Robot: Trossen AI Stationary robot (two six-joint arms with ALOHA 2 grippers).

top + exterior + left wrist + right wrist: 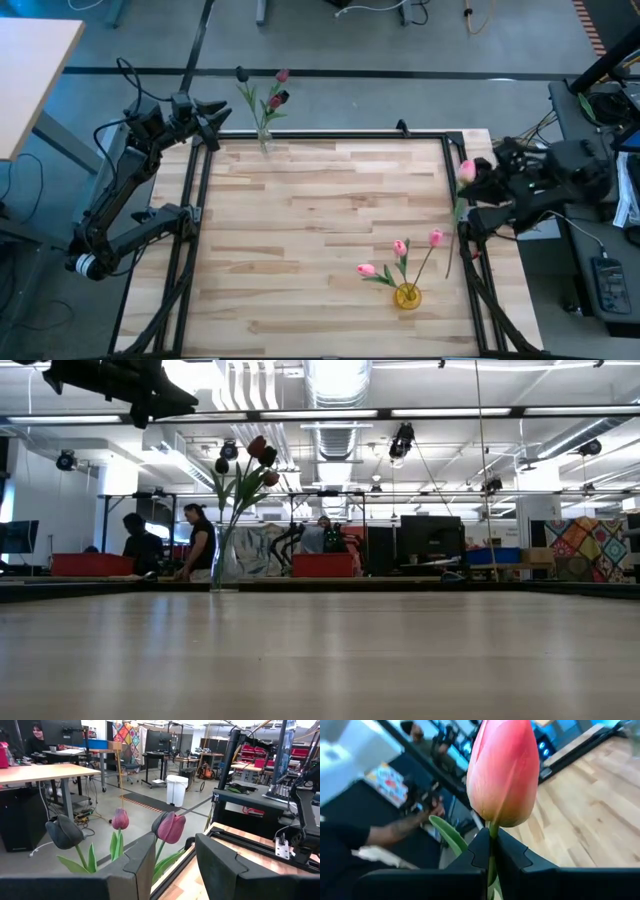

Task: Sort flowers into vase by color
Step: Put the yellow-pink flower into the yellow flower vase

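A clear glass vase (pixel 264 140) stands at the table's far edge and holds two maroon and two black tulips (pixel 277 97); the low view shows the vase (pixel 222 565) too. A yellow vase (pixel 407 296) near the near right holds three pink tulips (pixel 400 248). My left gripper (pixel 215 115) hovers open just left of the clear vase, and its wrist view has the maroon and black heads (pixel 170 826) beyond the fingers (pixel 142 867). My right gripper (pixel 478 188) is at the table's right edge, shut on a pink tulip (pixel 467 170). My right gripper pinches the pink tulip's stem (pixel 491 840) just below the head (pixel 504 770), between its two fingers. The head stands out past the fingertips. In the high view the stem (pixel 455 235) runs from the fingers toward the near edge; whether its end touches the table, I cannot tell.
A black frame rail (pixel 330 137) borders the wooden table (pixel 300 230). Between the two vases lies bare wood. Beyond the far edge, people (pixel 200 540) stand among desks and red bins. A person's arm (pixel 395 830) shows past the right gripper.
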